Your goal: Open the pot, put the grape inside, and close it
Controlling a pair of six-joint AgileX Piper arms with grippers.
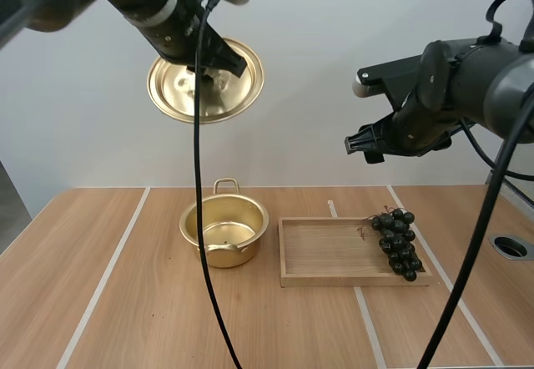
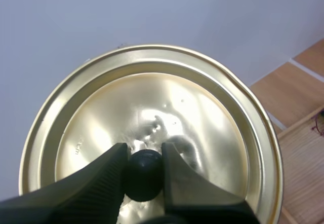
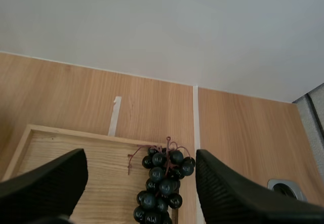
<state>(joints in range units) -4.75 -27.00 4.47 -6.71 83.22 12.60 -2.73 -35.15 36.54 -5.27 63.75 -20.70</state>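
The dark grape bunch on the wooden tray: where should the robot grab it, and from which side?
Likely the plump middle of the dark grape bunch, from straight above. It lies flat at the shallow wooden tray's right end, its stem thin, so the open right tool can straddle its narrow width.

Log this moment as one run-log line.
left end effector: shut on lid, held aloft | right end effector: open over grapes | pot: uncovered | grapes: on tray
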